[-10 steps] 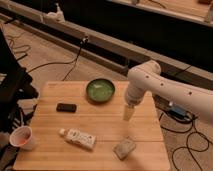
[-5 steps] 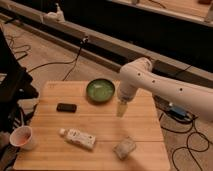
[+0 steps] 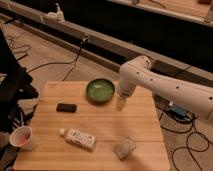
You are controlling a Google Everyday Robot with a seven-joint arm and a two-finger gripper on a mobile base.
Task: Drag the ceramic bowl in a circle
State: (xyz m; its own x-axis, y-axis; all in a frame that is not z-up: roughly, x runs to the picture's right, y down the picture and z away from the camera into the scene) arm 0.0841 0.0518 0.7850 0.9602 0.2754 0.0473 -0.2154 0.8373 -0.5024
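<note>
Ceramic bowl [image 3: 100,91] sits at upper centre of the desk [image 3: 137,125], upright, near the far edge. End effector [image 3: 120,104] hangs just right of the bowl's rim, well above the desk, fingers spread with nothing between them. Contact with the bowl cannot be confirmed. The arm [image 3: 165,87] reaches in from the right of the frame.

Step in hand, as judged: closing on the bowl to get a hold for dragging.
- Hook one finger inside the rim and one outside, or press down on the rim.
- The glaze looks slick, so keep downward load modest and the path slow.
- Circle toward the open centre of the desk. The black object [image 3: 66,107] lies left of the bowl; the far edge is close behind.

Versus earlier frames: the end effector has shifted up and left, from right-centre of the desk to beside the rim. The bowl, the paper cup [image 3: 22,138] and the white bottle [image 3: 79,138] are unmoved.
</note>
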